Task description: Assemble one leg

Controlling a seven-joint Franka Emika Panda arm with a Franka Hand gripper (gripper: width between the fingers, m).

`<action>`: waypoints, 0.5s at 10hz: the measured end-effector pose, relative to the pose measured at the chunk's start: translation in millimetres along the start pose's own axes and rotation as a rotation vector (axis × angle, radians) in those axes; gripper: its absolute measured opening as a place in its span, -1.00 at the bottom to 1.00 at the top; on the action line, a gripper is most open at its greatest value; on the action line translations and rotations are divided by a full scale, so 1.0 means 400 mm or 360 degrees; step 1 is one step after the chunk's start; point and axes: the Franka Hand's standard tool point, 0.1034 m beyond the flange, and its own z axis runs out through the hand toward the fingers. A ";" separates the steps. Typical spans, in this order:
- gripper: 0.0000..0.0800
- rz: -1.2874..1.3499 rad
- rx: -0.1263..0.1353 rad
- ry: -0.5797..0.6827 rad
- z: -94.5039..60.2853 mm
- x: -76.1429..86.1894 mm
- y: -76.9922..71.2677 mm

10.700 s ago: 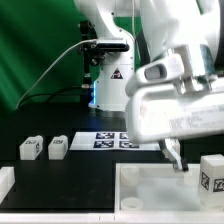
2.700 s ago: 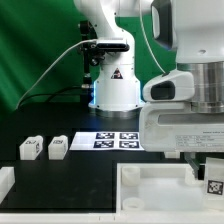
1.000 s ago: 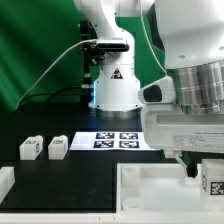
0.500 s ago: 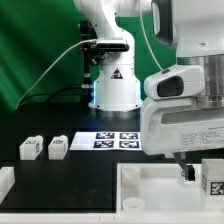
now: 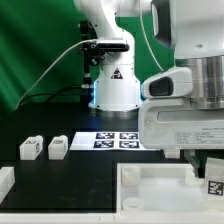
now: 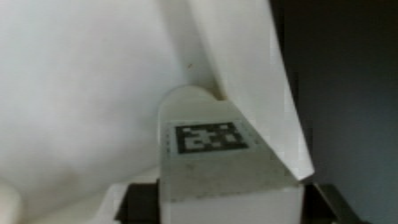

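Matte black bench (image 5: 40, 175), green backdrop behind. Arm's white glossy housing filled the exterior view's right side, gripper (image 5: 204, 172) low at the right edge, mostly masked by the housing. Fingers (image 5: 193, 169) dark, only partly seen there; could not tell from that view alone whether clamped.

Leg (image 5: 214, 185) sat at the far right edge beside the fingers, chunky white plastic block, black-and-white tag on the facing side, just beside the tray's right rim. Wrist view gave the close-up missing from outside: leg (image 6: 219, 150) as a grey-white rounded block with a square tag, pinched in a narrow grip by the fingers (image 6: 240, 70), pale smooth slab running along its side and touching it. Blurred, edges soft.

Only the exterior view showed the rest: two more legs (image 5: 43, 148), same blocky shape, side by side on the bench at the left; flat marker board (image 5: 118, 140) with four tags near the robot base; large white raised-rim tray (image 5: 150, 190) in the foreground, smooth plastic, squared corners.
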 end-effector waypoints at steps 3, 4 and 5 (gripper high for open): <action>-0.23 0.0880 0.0091 -0.0004 0.004 0.000 0.009; -0.23 0.1205 0.0148 -0.0051 0.005 -0.002 0.010; -0.23 0.1408 0.0191 -0.0102 0.006 -0.003 0.009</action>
